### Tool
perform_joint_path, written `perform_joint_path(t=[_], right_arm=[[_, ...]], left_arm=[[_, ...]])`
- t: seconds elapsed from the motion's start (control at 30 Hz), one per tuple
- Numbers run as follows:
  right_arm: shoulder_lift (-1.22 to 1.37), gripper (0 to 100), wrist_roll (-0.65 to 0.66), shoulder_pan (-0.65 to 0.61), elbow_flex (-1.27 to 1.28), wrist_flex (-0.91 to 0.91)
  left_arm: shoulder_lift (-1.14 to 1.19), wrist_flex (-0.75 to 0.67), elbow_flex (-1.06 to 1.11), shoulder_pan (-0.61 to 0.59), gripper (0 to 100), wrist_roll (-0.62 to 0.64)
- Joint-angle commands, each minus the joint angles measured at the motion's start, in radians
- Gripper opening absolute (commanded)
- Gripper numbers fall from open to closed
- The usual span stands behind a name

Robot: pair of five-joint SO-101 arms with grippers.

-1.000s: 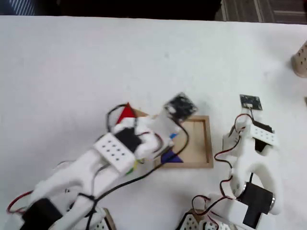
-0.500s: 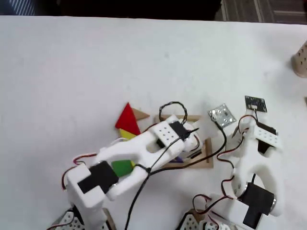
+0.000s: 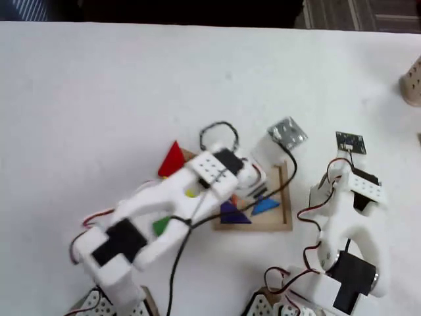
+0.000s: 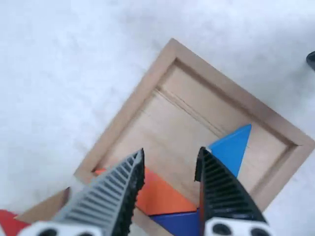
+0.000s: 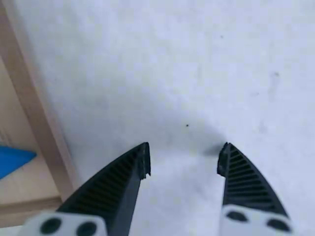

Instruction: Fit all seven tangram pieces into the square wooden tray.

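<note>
Here, the left gripper (image 4: 171, 153) hangs released over the tray (image 4: 129, 110); the right gripper (image 5: 184, 147) likewise, but over the bare table beside it. The red piece (image 3: 173, 160) looks light, stiff, thin: pinch across its edges.

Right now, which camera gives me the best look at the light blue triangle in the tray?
The left wrist view: the light blue triangle lies large on the tray floor, one corner behind the left gripper. The high view shows the triangle small; the right wrist view catches just its tip.
</note>
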Motion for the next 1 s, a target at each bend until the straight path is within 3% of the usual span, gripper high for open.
perform_joint_path(t=[0.0, 0.17, 0.3, 0.37, 0.6, 0.9, 0.97], right_arm=[[-0.005, 22.3, 0.002, 0.005, -0.029, -0.001], [-0.005, 22.3, 0.002, 0.005, -0.029, 0.001], [-0.005, 22.3, 0.002, 0.004, -0.029, 0.001], [-0.005, 22.3, 0.002, -0.002, -0.029, 0.001], [-0.005, 22.3, 0.0, -0.019, -0.029, -0.001], [-0.005, 22.3, 0.002, -0.016, -0.029, -0.001], [-0.005, 22.3, 0.003, -0.016, -0.029, -0.001]], left_arm=[[-0.168, 0.052, -0.031, -0.048, 17, 0.026], [-0.147, -0.135, 0.081, -0.061, 16, 0.31], [-0.025, -0.269, 0.008, -0.002, 7, 0.373], [0.05, -0.269, -0.072, 0.013, 2, 0.374], [0.242, -0.164, -0.249, -0.013, 2, 0.374], [0.392, -0.127, -0.348, 0.064, 2, 0.368], [0.423, -0.06, -0.4, 0.064, 2, 0.368]])
